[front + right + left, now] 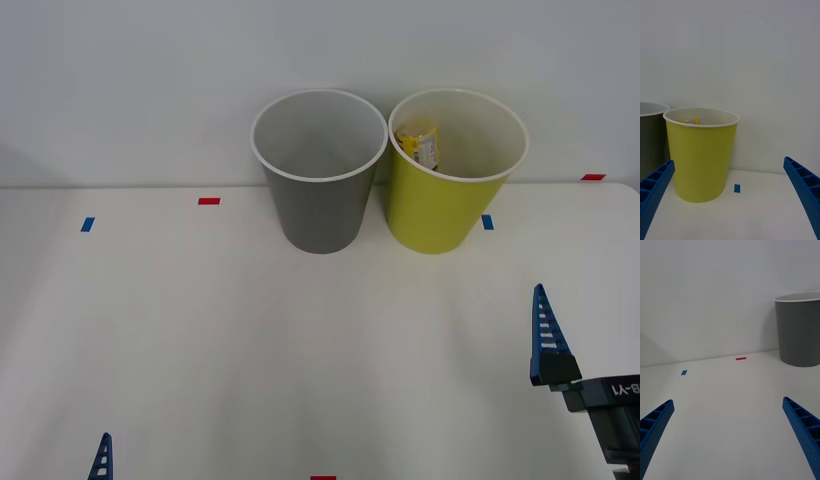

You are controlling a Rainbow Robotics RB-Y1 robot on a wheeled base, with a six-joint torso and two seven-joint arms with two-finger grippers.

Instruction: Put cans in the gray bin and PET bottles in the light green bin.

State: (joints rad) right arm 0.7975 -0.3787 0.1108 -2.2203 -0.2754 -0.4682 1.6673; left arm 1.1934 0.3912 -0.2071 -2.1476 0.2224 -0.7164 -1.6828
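Already the yellow-labelled PET bottle (419,146) lies inside the light green bin (440,215), leaning against its white inner wall on the side nearest the gray bin (318,210), which stands just beside it and looks empty inside. With no can or other bottle on the white table (200,340), the sorting seems done, so the step in hand is most likely a clean retreat: both arms should draw back low and straight, keeping away from the two bins so neither gets nudged. The right gripper (730,195) hangs released, its blue ribbed fingers (655,187) spread wide and holding nothing, facing the lime bin from the near right part of the table; the left gripper (728,435) is likewise spread and empty at the near left. Only a strip of the bottle's label clears the rim in the right wrist view, its cap cannot be made out, and the bin floors are hidden. Red and blue tape marks (208,201) dot the tabletop.
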